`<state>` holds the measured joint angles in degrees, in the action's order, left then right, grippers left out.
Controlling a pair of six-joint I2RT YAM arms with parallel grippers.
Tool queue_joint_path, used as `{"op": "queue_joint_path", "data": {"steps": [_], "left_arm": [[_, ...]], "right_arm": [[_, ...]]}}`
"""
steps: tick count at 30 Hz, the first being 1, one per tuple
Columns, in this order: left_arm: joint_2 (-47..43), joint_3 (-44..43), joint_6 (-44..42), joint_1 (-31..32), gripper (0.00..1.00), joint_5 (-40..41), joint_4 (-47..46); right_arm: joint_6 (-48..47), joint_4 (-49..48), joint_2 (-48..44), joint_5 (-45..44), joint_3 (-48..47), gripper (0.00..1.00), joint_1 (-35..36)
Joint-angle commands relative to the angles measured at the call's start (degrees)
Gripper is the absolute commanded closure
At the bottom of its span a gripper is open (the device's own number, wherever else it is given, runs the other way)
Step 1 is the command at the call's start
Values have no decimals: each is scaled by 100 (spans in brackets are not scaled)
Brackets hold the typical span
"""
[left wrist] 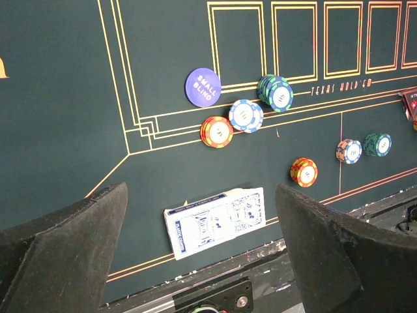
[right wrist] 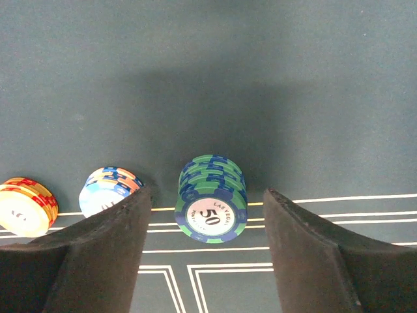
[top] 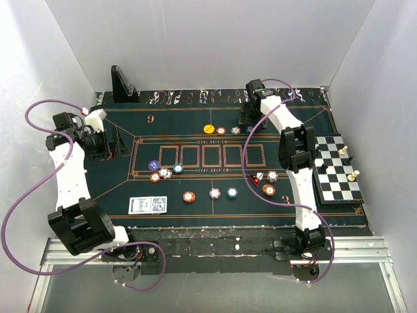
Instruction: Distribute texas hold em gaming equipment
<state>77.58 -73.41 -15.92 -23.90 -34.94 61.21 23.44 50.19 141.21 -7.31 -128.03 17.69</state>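
On the green poker mat, my right gripper is at the far side, open. Its fingers stand either side of a green-and-blue chip stack marked 50, with a gap on both sides. A white-blue-orange stack and an orange stack lie to its left. My left gripper is open and empty over the mat's left side. The blue-backed card deck lies near the front edge. A purple small-blind disc, teal, white-blue and orange stacks sit beyond it.
Stacks of orange, white and teal chips lie mid-front. More chips and a red marker sit by the right arm. A chessboard with pieces lies at the right edge. A black wedge stand is at the back left.
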Motion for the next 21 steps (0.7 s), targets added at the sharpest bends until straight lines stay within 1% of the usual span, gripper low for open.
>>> {"op": "queue_joint_path", "data": {"steps": [1, 4, 7, 10, 12, 15, 19, 21], "left_arm": [[-120, 72, -86, -18, 2, -22, -65], [-173, 72, -43, -18, 2, -57, -48], [-243, 46, -34, -27, 2, -92, 5], [-366, 37, -16, -18, 2, -127, 49], [-454, 28, -16, -18, 2, -145, 84], [-551, 37, -7, -18, 2, -162, 145], [-648, 107, 37, -18, 2, -189, 119], [-665, 72, 63, -18, 2, -224, 163]], "right_arm": [[3, 210, -40, 10, -223, 21, 15], [20, 228, -356, -16, -109, 20, 6], [29, 263, -892, -77, 32, 18, 32], [20, 298, -1550, -165, 426, 17, 173], [3, 202, -2086, -253, 900, 16, 357], [20, 123, -2947, -420, 1874, 14, 778], [108, -255, -3993, -569, 3483, 12, 1674], [283, -230, -4249, -570, 4081, 12, 2148]]}}
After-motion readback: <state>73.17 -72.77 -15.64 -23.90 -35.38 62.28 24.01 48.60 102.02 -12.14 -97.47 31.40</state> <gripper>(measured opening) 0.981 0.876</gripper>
